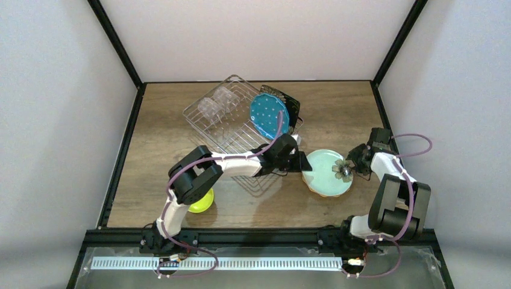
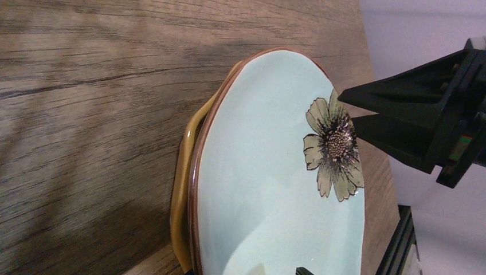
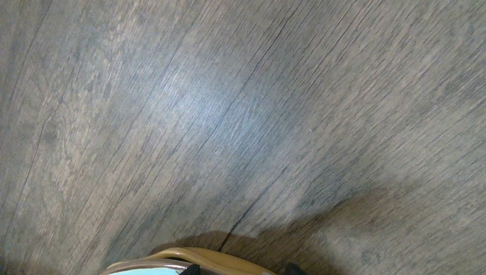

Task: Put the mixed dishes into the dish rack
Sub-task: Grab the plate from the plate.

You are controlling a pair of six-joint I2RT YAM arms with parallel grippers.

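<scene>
The round mint flower plate (image 1: 325, 171) lies flat on the orange plate (image 1: 326, 194), right of the dish rack (image 1: 205, 123). My left gripper (image 1: 304, 162) is open at the pair's left edge; in its wrist view one fingertip (image 2: 304, 270) shows over the mint plate (image 2: 269, 189) and the orange plate's rim (image 2: 182, 189) sticks out beside it. My right gripper (image 1: 355, 164) is open at the right edge by the flower, fingertips (image 3: 192, 269) astride the orange rim (image 3: 223, 260). The teal dotted plate (image 1: 268, 114), black square plate (image 1: 290, 103) and clear glass (image 1: 217, 103) are in the rack. The yellow-green bowl (image 1: 202, 201) sits under my left arm.
The wooden table (image 1: 163, 198) is bounded by a black frame (image 1: 120, 150) and white walls. My right gripper's black fingers (image 2: 401, 117) show in the left wrist view, just past the flower (image 2: 333, 148).
</scene>
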